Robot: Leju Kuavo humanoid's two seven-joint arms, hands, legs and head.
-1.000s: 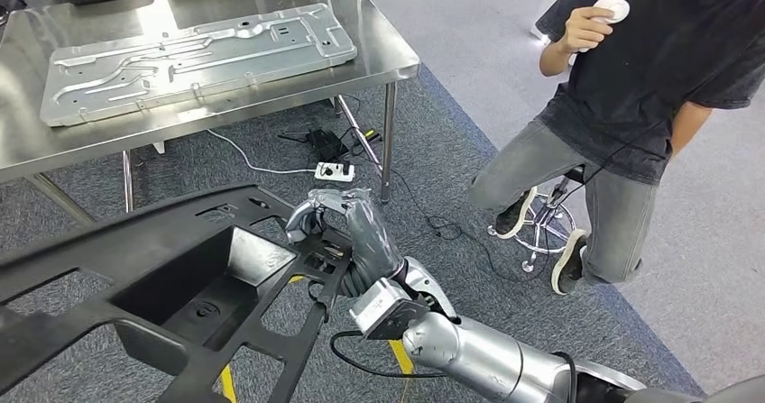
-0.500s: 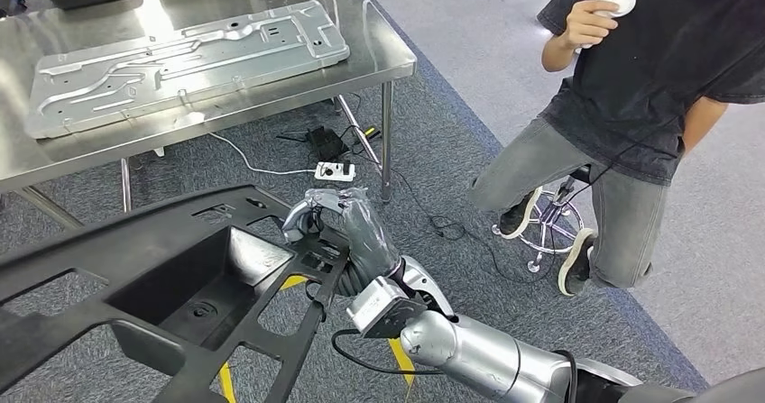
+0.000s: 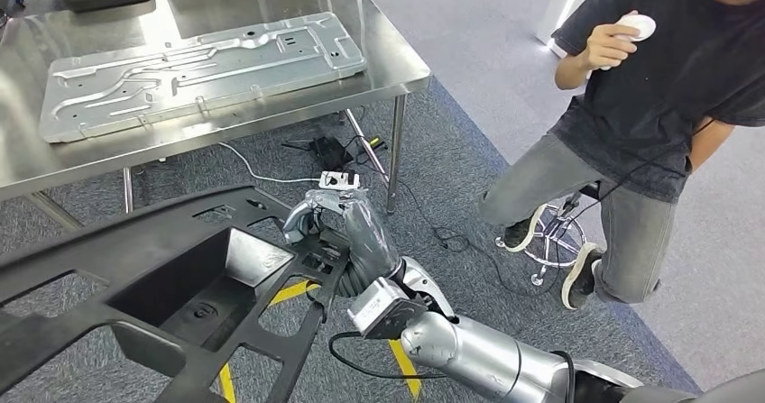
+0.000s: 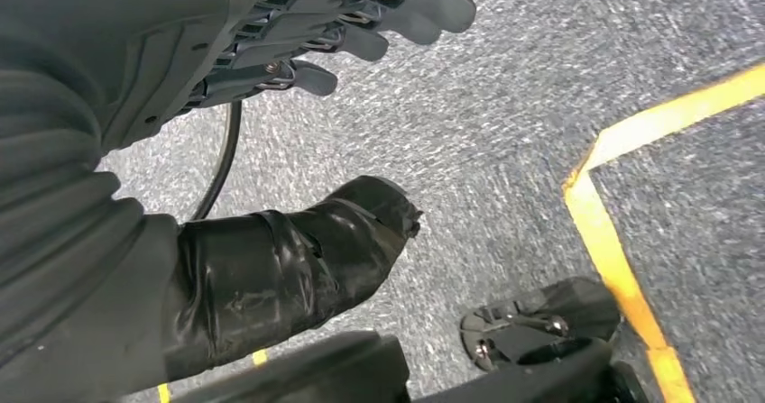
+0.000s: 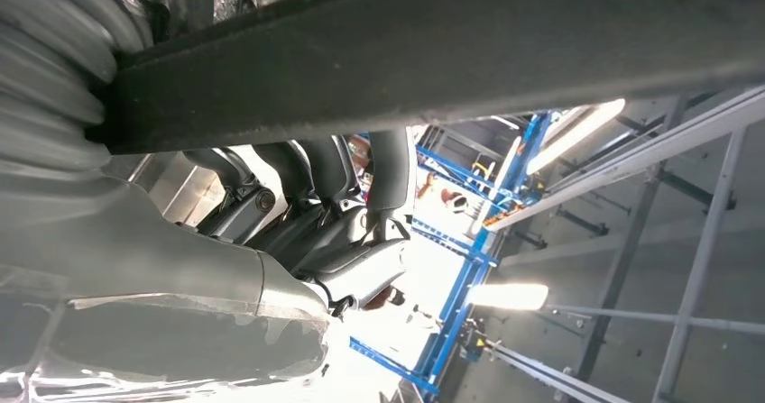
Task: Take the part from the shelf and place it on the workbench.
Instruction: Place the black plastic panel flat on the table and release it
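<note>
Low in front of me, my right hand point(image 3: 338, 227) is wrapped over the near edge of the big black plastic panel point(image 3: 171, 281), fingers curled round one of its ribs. That panel is the part I am to carry; it hangs above the grey carpet, short of the steel workbench point(image 3: 388, 47), where a flat metal plate point(image 3: 203, 69) already lies. My left hand point(image 4: 298, 42) has its fingers spread with nothing in them, carpet and a yellow floor line beneath it; a dark piece of the panel sits just beside its thumb, but I cannot tell whether they touch. I judge the panel stiff and fairly light for its spread, though awkward: long, full of cut-outs, likely to twist or swing from one edge. Its ribs and openings give the surest hold, better with both hands well apart. A person point(image 3: 649, 105) sits on a stool near the bench.
</note>
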